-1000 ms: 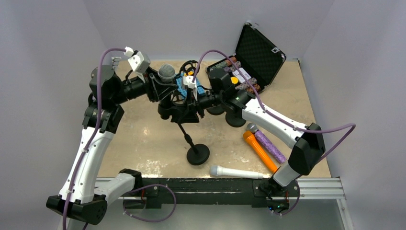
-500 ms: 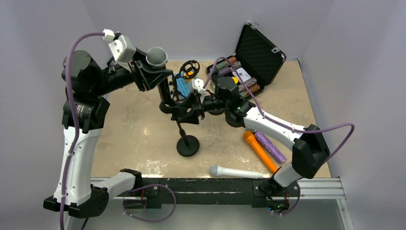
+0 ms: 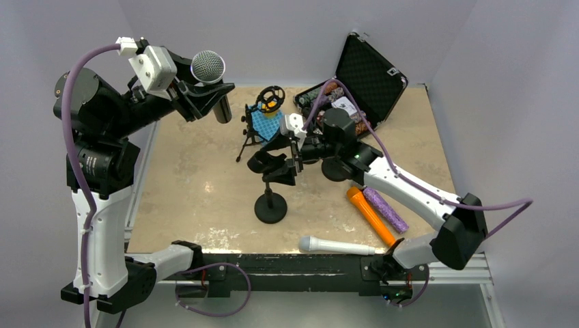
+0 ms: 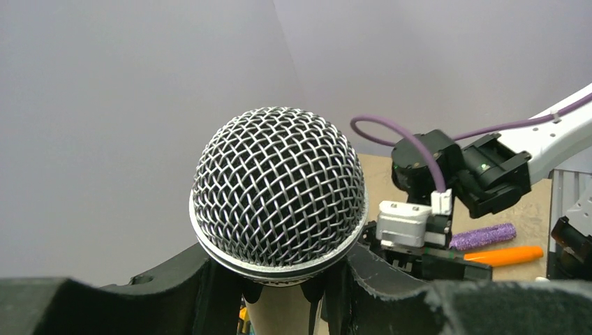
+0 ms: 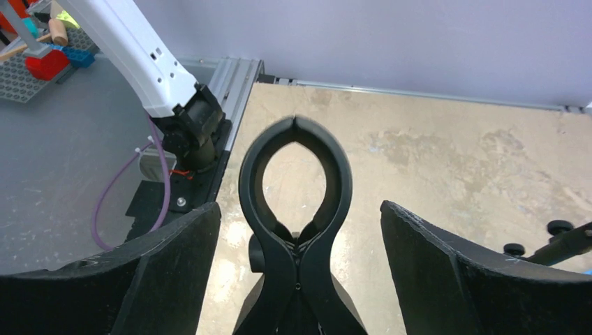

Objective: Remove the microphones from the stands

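Microphone [image 3: 208,68] is in the air over the far-left corner of the table [image 3: 191,191], grille up, well apart from the stand [image 3: 271,205]. Left gripper [image 3: 213,94] jaws are clamped on the handle just under the grille collar. Right gripper [image 5: 297,241] jaws are wide, straddling the empty clip [image 5: 297,174], apparently not touching it.

Handling, my read:
- rigid and probably head-heavy
- the smooth tapered handle could slip downward
- the mesh grille dents, so hold the handle near the collar, never the mesh

Hard to tell:
- left wrist view cuts off the lower handle, and the grille [image 4: 279,195] hides the pad contact
- can't tell whether there's a cable
- stand base is out of the right wrist view
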Tool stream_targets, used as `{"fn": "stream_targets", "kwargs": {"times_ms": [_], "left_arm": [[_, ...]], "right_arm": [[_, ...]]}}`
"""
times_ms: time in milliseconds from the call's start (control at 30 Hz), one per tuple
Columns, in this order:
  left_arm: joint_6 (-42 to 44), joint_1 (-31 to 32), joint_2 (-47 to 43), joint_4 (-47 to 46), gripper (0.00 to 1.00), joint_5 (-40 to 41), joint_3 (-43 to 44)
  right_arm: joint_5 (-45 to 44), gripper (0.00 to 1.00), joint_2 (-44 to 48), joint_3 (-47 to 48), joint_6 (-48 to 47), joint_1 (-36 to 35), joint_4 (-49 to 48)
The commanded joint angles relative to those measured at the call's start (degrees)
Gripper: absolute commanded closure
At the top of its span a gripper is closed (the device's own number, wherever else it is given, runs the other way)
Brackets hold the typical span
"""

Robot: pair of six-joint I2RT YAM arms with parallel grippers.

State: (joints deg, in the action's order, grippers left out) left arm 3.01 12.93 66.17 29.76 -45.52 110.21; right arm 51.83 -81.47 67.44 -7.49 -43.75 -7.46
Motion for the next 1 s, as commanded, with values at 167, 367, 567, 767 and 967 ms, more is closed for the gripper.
{"fn": "stream_targets", "kwargs": {"times_ms": [167, 367, 567, 767, 967], "left_arm": [[-4.0, 0.0, 1.0, -4.4, 1.00, -0.2, 0.5], [-8.2, 0.0, 0.5, -8.2, 1.00, -3.8, -2.5], [-13.8, 0.0, 1.3, -12.5, 1.00, -8.4, -3.2], [-17.1, 0.1, 1.4, -13.3, 1.00, -10.7, -4.7], [-18.8, 0.1, 0.8, -14.6, 1.00, -13.2, -7.3]], "right_arm": [[-5.5, 0.06, 11.9, 3.9, 5.6, 1.0, 6.2], [-13.2, 0.01, 12.7, 13.1, 12.3, 1.1, 9.1], [-22.0, 0.04, 6.9, 22.7, 22.1, 1.0, 7.9], [-17.0, 0.12, 0.2, 28.7, 23.4, 0.6, 3.8], [-12.0, 0.16, -3.8, 31.3, 24.2, -1.4, 0.7]]}}
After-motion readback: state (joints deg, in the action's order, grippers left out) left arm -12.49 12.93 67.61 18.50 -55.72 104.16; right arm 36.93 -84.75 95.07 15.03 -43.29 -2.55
